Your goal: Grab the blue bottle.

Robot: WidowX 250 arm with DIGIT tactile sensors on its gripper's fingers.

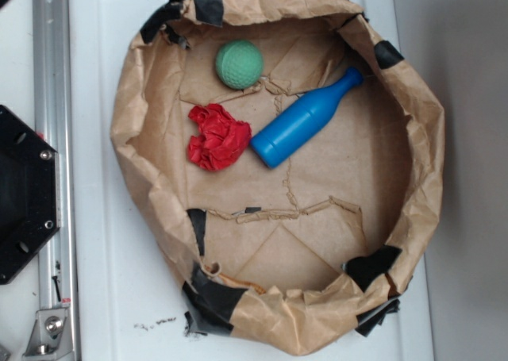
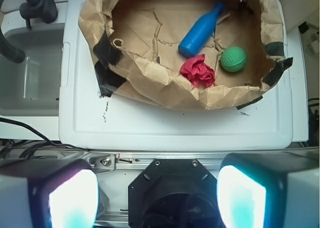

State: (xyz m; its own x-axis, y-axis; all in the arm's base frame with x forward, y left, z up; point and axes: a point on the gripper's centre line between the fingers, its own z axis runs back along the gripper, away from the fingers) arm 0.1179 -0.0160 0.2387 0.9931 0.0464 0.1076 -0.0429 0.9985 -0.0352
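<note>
Blue bottle [image 1: 302,124] lies on its side on the floor of a brown paper ring [image 1: 135,131], neck pointing toward the ring's wall, base toward the middle; in the exterior view it runs on a diagonal, neck up-right, base down-left; base sits just beside the red wad [image 1: 217,136], close but I can't tell if they touch; green ball [image 1: 239,64] lies apart from the bottle, near the wall, above the wad in that view; ring is patched with black tape [image 1: 211,293] at several spots and stands on a white board [image 1: 103,218]; paper floor is creased and torn in strips.

Wrist view: my gripper [image 2: 157,195] is well back from the ring, over the metal rail [image 2: 125,162] and black mount [image 2: 172,188] at the board's near edge; fingers [image 2: 72,195] stand wide apart at the bottom corners of the frame, blurred and bright; gripper released, nothing between the pads; bottle [image 2: 200,30] far ahead inside the ring, wad [image 2: 198,71] and ball [image 2: 233,59] nearer to me than the bottle's neck; grey tray [image 2: 30,77] and black cables [image 2: 20,22] left of the board; gripper does not show in the exterior view.
</note>
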